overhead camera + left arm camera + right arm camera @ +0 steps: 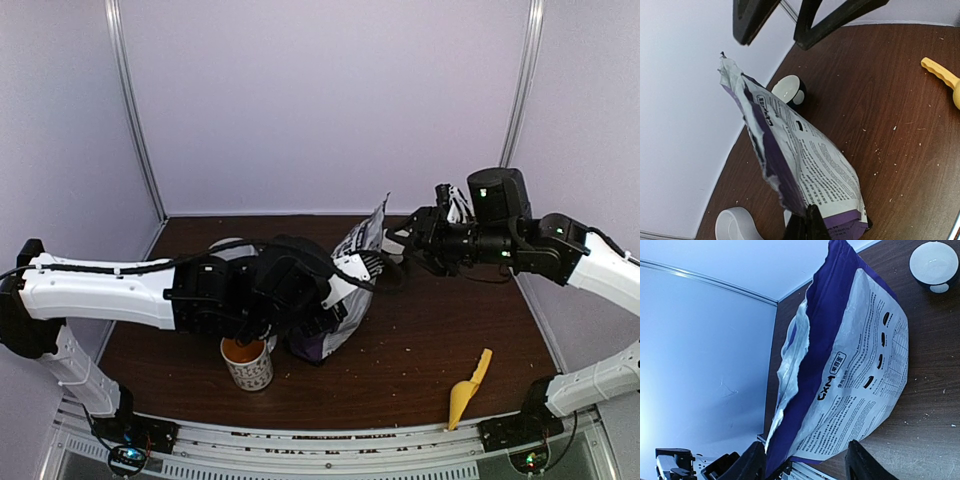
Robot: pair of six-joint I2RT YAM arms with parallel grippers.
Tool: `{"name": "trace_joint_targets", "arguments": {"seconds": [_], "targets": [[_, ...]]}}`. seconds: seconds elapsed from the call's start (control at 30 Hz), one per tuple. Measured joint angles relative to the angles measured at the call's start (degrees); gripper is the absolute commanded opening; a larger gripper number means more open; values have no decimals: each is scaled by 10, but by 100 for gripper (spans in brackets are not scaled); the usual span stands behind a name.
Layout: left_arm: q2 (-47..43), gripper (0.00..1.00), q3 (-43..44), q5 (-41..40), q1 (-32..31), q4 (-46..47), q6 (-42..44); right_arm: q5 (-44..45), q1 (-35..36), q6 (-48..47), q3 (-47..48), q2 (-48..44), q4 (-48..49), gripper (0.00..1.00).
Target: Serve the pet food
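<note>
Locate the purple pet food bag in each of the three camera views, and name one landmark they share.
Top external: the purple food bag stands at centre, partly hidden by the left arm.
Left wrist: it runs from upper left to bottom centre.
Right wrist: it fills the middle.
Shared landmark: the brown tabletop in all; the white bowl in both wrist views.

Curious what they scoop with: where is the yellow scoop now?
In the top view the yellow scoop lies on the table by its near edge on the right, beside the right arm's base, apart from the purple bag and mug.
</note>
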Motion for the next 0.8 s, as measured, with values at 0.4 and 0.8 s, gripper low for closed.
{"name": "trace_joint_targets", "arguments": {"seconds": [0.4,0.8], "targets": [[-13,0,-24,12,0,27,20,5,0,5,47,72,20,28],[-19,0,-37,28,0,48,5,33,0,7,55,77,15,18]]}}
